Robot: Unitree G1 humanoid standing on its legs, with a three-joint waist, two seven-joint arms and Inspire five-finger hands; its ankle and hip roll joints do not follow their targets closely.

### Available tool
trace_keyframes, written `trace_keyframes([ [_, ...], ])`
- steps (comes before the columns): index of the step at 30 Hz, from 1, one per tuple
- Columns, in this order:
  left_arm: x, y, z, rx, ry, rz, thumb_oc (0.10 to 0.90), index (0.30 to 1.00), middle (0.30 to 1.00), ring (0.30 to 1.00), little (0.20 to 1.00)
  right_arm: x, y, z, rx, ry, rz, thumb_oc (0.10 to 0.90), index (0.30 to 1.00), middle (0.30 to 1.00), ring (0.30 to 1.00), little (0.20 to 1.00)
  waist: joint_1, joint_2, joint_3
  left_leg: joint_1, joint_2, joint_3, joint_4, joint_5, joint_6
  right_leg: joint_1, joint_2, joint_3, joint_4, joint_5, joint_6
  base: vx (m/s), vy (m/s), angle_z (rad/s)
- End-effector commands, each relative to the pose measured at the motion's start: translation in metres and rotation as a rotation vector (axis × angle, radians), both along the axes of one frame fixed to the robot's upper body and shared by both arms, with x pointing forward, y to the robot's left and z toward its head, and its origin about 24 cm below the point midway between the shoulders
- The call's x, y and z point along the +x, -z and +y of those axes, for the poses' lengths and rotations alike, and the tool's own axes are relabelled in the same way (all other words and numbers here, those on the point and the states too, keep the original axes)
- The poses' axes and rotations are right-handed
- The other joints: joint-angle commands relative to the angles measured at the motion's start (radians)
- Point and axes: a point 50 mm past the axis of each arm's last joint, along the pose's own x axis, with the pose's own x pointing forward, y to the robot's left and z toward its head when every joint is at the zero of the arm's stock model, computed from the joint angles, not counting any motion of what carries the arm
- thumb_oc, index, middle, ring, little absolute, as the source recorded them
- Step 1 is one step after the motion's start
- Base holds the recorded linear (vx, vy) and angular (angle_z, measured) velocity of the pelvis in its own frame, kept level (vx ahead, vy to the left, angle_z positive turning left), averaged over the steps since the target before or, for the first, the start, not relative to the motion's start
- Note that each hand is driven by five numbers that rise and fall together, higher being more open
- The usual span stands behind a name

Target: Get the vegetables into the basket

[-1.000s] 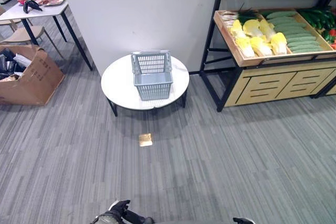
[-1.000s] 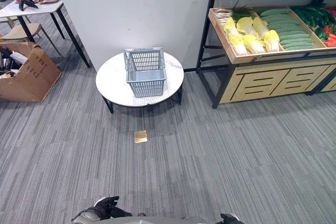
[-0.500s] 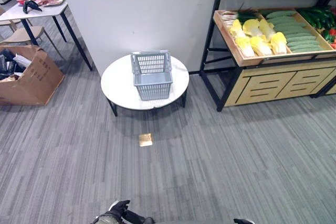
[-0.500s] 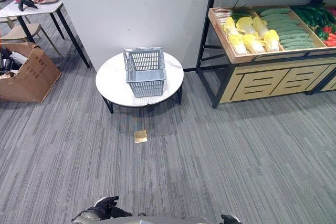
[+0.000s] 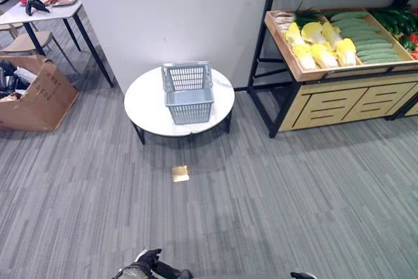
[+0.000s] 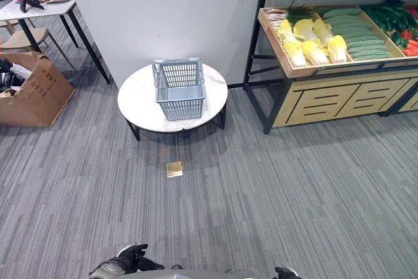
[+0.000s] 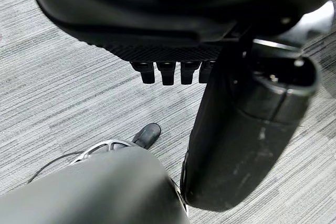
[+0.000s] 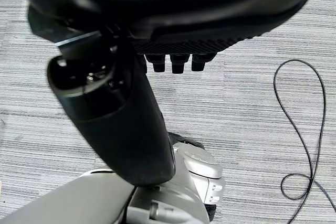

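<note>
Both hands hang low at the bottom edge, left hand [image 5: 149, 261] and right hand [image 8: 157, 14], fingers [image 7: 165, 72] relaxed, holding nothing. Vegetables [image 5: 326, 42] lie on the shelf [image 5: 346, 73] upper right; basket [image 5: 188, 93] sits on the round desk [image 5: 147, 106] at centre.

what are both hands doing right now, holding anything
Left hand: open, fingers relaxed, holding nothing.
Right hand: open, fingers relaxed, holding nothing.
</note>
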Motion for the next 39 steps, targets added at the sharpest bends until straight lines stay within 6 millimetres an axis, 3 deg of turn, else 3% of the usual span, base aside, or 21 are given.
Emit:
trace_keyframes([
  [1, -0.013, 0.003, 0.008, 0.051, 0.019, 0.092, 0.900, 1.000, 1.000, 1.000, 1.000, 0.022, -0.005, -0.009, -0.039, -0.066, -0.009, 0.900, 1.000, 1.000, 1.000, 1.000, 0.005, -0.024, 0.025, 0.058, 0.016, -0.054, 0.001, -0.049, -0.080, -0.046, -0.095, -0.023, -0.012, 0.130, 0.115, 0.02, 0.055, 0.00],
  [9, -0.010, 0.001, 0.011, 0.062, 0.018, 0.081, 0.900, 1.000, 1.000, 1.000, 1.000, 0.026, -0.006, -0.008, -0.035, -0.056, -0.024, 0.900, 1.000, 1.000, 1.000, 1.000, 0.012, -0.030, 0.033, 0.047, -0.004, -0.043, 0.001, -0.060, -0.059, -0.080, -0.111, -0.003, 0.029, 0.132, 0.130, 0.02, 0.065, -0.05],
  [13, -0.006, 0.000, 0.013, 0.062, 0.015, 0.067, 0.900, 1.000, 1.000, 1.000, 1.000, 0.028, -0.007, -0.011, -0.035, -0.013, -0.041, 0.900, 1.000, 1.000, 1.000, 1.000, 0.009, -0.026, 0.054, 0.043, -0.013, -0.029, 0.001, -0.070, -0.041, -0.149, -0.120, 0.014, 0.139, 0.139, 0.148, 0.00, 0.094, -0.11],
  [19, -0.002, -0.002, 0.015, 0.063, -0.013, 0.049, 0.900, 1.000, 1.000, 1.000, 1.000, 0.033, -0.009, -0.012, -0.025, 0.035, -0.078, 0.900, 1.000, 1.000, 1.000, 1.000, 0.001, -0.020, 0.095, 0.059, -0.036, -0.026, 0.001, -0.094, -0.011, -0.285, -0.134, 0.053, 0.365, 0.214, 0.166, 0.05, 0.095, -0.20],
  [23, -0.002, -0.002, 0.017, 0.066, -0.024, 0.044, 0.900, 1.000, 1.000, 1.000, 1.000, 0.034, -0.009, -0.013, -0.028, 0.034, -0.081, 0.900, 1.000, 1.000, 1.000, 1.000, -0.007, -0.026, 0.111, 0.082, -0.052, -0.041, 0.001, -0.118, -0.018, -0.342, -0.123, 0.052, 0.284, 0.230, 0.155, 0.14, -0.014, -0.01],
  [24, -0.001, -0.003, 0.019, 0.072, -0.021, 0.044, 0.900, 1.000, 1.000, 1.000, 1.000, 0.036, -0.010, -0.012, -0.028, 0.036, -0.092, 0.900, 1.000, 1.000, 1.000, 1.000, -0.023, -0.033, 0.117, 0.095, -0.059, -0.067, 0.001, -0.131, -0.024, -0.375, -0.098, 0.088, 0.178, 0.250, 0.157, 0.20, -0.053, 0.06],
  [28, 0.001, -0.004, 0.021, 0.083, -0.002, 0.034, 0.900, 1.000, 1.000, 1.000, 1.000, 0.039, -0.010, -0.011, -0.023, 0.057, -0.113, 0.900, 1.000, 1.000, 1.000, 1.000, -0.073, -0.035, 0.135, 0.140, -0.064, -0.132, 0.001, -0.166, -0.037, -0.473, -0.041, 0.157, 0.027, 0.323, 0.181, 0.26, -0.041, 0.33],
  [31, -0.001, -0.003, 0.018, 0.080, 0.018, 0.039, 0.900, 1.000, 1.000, 1.000, 1.000, 0.034, -0.010, -0.014, -0.026, 0.058, -0.097, 0.900, 1.000, 1.000, 1.000, 1.000, -0.096, -0.024, 0.139, 0.181, -0.073, -0.182, 0.001, -0.197, -0.039, -0.502, -0.035, 0.089, -0.015, 0.342, 0.183, 0.28, -0.032, 0.85],
  [33, -0.002, -0.002, 0.017, 0.076, 0.018, 0.045, 0.900, 1.000, 1.000, 1.000, 1.000, 0.033, -0.010, -0.016, -0.031, 0.054, -0.098, 0.900, 1.000, 1.000, 1.000, 1.000, -0.109, -0.020, 0.140, 0.196, -0.081, -0.199, 0.001, -0.205, -0.036, -0.503, -0.037, 0.079, 0.001, 0.348, 0.180, 0.16, -0.045, 0.25],
  [35, -0.001, -0.001, 0.012, 0.067, 0.037, 0.037, 0.900, 1.000, 1.000, 1.000, 1.000, 0.029, -0.011, -0.023, -0.042, 0.055, -0.085, 0.900, 1.000, 1.000, 1.000, 1.000, -0.131, -0.004, 0.132, 0.225, -0.085, -0.227, 0.001, -0.225, -0.033, -0.484, -0.028, 0.090, 0.018, 0.347, 0.158, 0.24, -0.075, 0.32],
  [38, 0.005, 0.000, 0.000, 0.041, 0.053, 0.039, 0.900, 1.000, 1.000, 1.000, 1.000, 0.022, -0.013, -0.033, -0.067, 0.074, -0.054, 0.900, 1.000, 1.000, 1.000, 1.000, -0.157, 0.049, 0.117, 0.247, -0.061, -0.263, 0.001, -0.174, -0.054, -0.474, -0.015, 0.070, 0.055, 0.322, 0.122, 0.27, -0.127, 0.52],
  [39, 0.005, 0.000, 0.000, 0.041, 0.053, 0.039, 0.900, 1.000, 1.000, 1.000, 1.000, 0.022, -0.013, -0.033, -0.067, 0.074, -0.054, 0.900, 1.000, 1.000, 1.000, 1.000, -0.157, 0.049, 0.117, 0.247, -0.061, -0.263, 0.001, -0.174, -0.054, -0.474, -0.015, 0.070, 0.055, 0.322, 0.122, 0.39, -0.211, 0.66],
])
